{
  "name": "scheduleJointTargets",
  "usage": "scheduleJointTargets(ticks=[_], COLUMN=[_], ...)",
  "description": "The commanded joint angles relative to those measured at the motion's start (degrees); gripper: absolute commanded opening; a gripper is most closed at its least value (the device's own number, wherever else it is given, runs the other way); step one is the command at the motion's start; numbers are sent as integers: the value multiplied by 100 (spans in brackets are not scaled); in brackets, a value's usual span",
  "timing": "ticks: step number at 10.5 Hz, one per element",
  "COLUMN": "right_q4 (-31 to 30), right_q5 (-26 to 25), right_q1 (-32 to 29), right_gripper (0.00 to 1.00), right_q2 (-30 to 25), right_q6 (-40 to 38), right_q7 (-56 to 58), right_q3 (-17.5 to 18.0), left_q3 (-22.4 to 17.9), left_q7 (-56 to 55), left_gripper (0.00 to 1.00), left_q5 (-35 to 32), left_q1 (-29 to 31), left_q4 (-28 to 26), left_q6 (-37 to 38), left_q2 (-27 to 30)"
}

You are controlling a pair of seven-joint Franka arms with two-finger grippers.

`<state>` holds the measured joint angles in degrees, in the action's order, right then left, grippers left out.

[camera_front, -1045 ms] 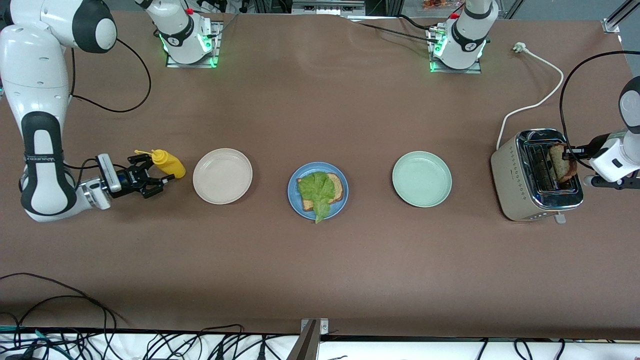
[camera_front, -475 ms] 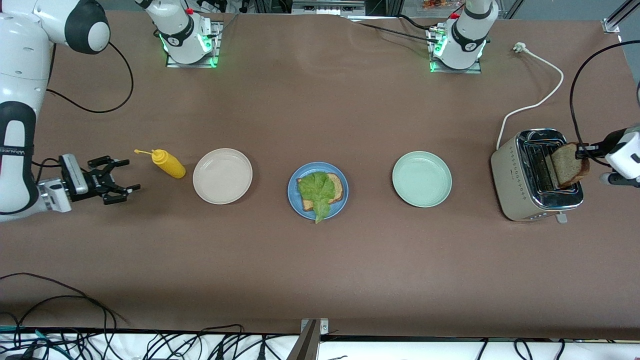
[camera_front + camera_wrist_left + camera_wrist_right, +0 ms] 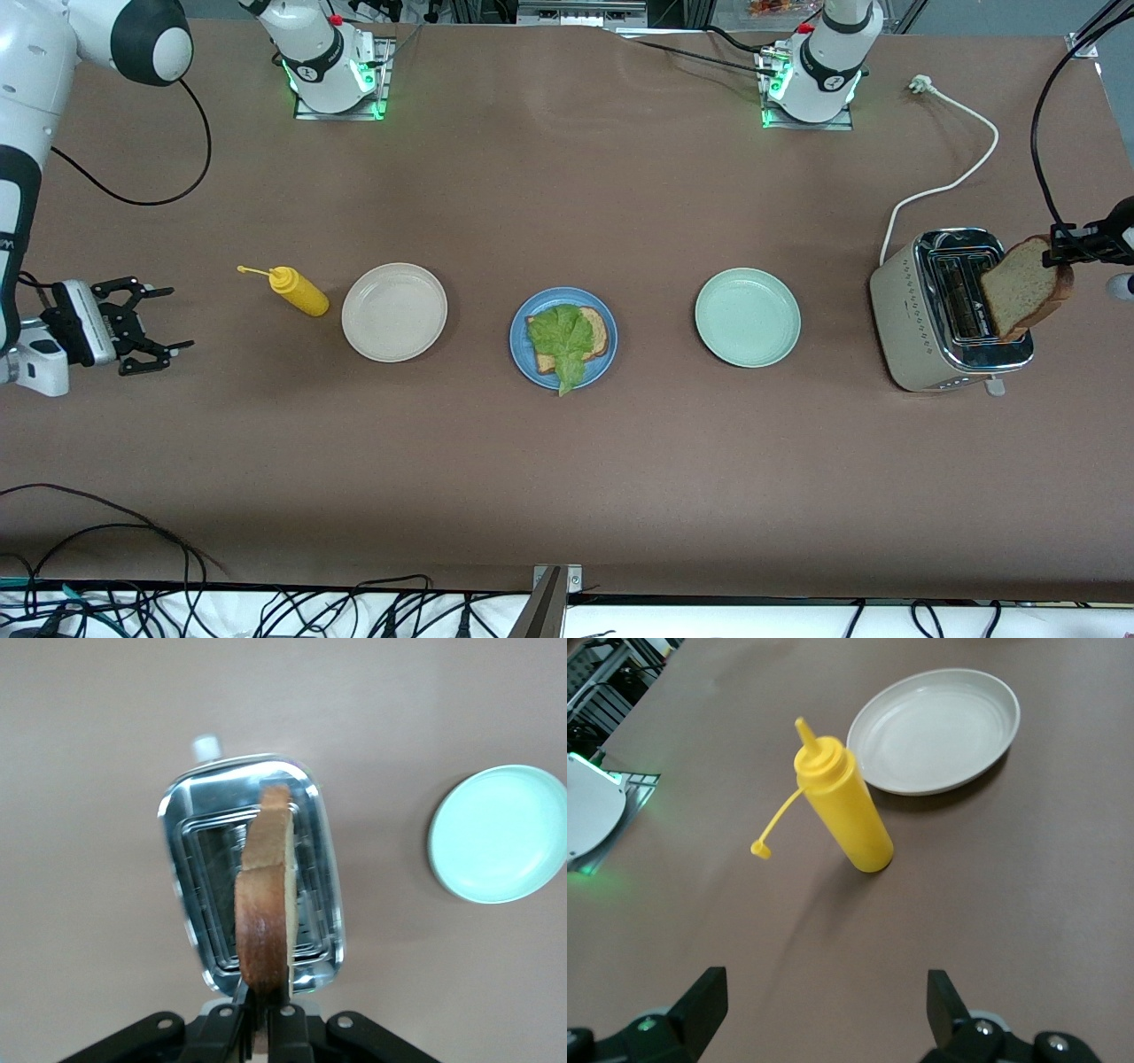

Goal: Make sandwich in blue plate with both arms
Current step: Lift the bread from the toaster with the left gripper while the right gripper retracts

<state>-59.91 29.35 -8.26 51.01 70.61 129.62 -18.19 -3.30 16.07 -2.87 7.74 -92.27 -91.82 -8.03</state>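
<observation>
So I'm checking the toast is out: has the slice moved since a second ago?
Yes. The slice, pinched by the left gripper, has risen out of the toaster slot and now hangs above it.

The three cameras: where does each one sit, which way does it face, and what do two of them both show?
Front view: high across the table, facing both arm bases; shows the blue plate and both arms.
Left wrist view: on the left arm, looking down past the left tool, shut on a bread slice over the toaster.
Right wrist view: on the right arm, facing the mustard bottle past the open right tool.
Shared: front and left wrist views both show the pale green plate.
</observation>
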Motion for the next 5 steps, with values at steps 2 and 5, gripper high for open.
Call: scheduleJointTargets(ticks=[2,5], right_q4=[76,76], right_q5=[-623,-746], right_q1=[457,1183], right_gripper=[100,100], right_q2=[-522,-801], right_q6=[-47,-21], right_q7=[-1647,-2649], right_q3=[8,-175], left_q3=[232,628], left_q7=[-59,-385], left_gripper=[0,0], left_q5=[1128,2040], left_q1=[-299,-421], left_q4=[60,-28], left_q6=[-20,-344], left_q2=[-180,-584])
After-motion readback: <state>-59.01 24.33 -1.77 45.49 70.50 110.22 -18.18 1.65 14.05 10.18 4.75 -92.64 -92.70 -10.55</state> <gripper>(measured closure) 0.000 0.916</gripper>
